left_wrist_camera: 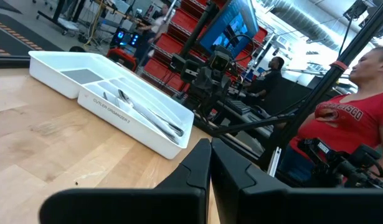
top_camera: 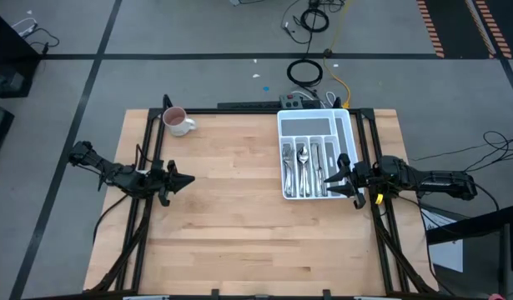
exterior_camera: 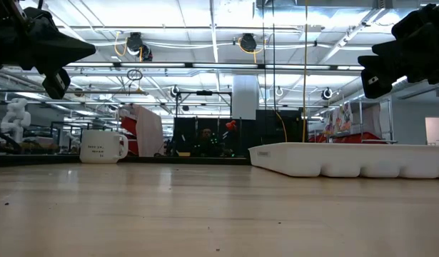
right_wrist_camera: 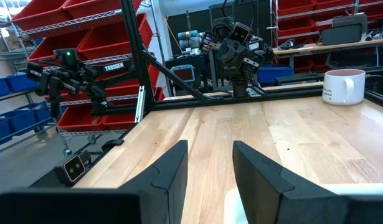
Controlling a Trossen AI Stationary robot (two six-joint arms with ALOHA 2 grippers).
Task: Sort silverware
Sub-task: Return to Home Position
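Observation:
The silverware (top_camera: 304, 165) lies sorted in the slots of a white divided tray (top_camera: 346, 125) at the table's right; its shiny pieces (left_wrist_camera: 147, 115) also show in the left wrist view. My left gripper (top_camera: 188, 179) hovers shut at the table's left edge, pointing level toward the right, its fingertips (left_wrist_camera: 210, 149) together. My right gripper (top_camera: 329, 178) hovers open over the tray's near right part, pointing level toward the left, with nothing between its fingers (right_wrist_camera: 210, 163).
A white mug (top_camera: 178, 122) stands at the far left corner of the table, also seen as the mug (right_wrist_camera: 344, 86) in the right wrist view. Bare wood (top_camera: 239, 208) spans the middle and near part. A person in a red shirt (left_wrist_camera: 340, 118) stands beyond the table.

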